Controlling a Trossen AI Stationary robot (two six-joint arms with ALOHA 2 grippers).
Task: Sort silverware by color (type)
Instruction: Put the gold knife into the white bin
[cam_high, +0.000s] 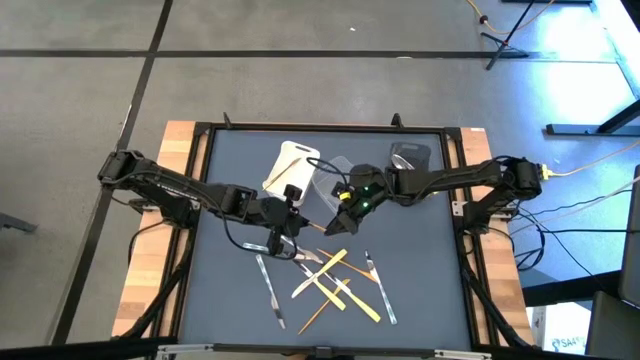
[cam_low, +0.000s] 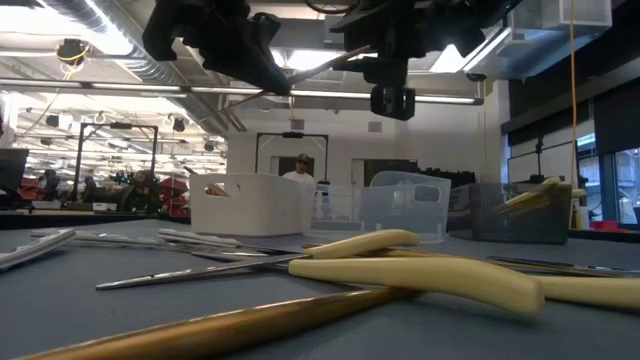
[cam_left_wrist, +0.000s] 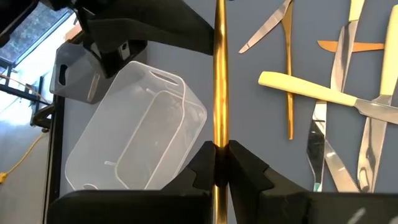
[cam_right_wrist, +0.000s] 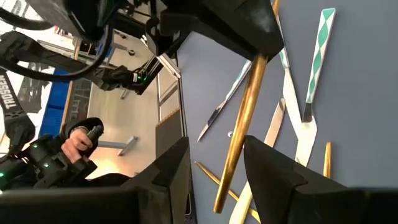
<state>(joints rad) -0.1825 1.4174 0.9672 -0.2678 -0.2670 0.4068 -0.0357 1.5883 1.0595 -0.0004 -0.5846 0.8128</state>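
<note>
Nearest you, the loose silverware (cam_high: 330, 280) lies crisscrossed on the worktop (cam_high: 420, 290), on your side of the clear tub (cam_high: 325, 185). Above that heap your left hand (cam_left_wrist: 219, 163) is clamped on a gold-coloured utensil (cam_left_wrist: 219, 81), its long axis running straight out between the fingers toward your right hand. Your right hand (cam_right_wrist: 214, 158) stands just beside, its fingers parted around the same stem with gaps on both sides, not gripping. Judging by this, the handover hinges on closing the right hand across that axis. The white tub (cam_high: 288, 165) and grey tub (cam_high: 408, 158) sit farthest back.
</note>
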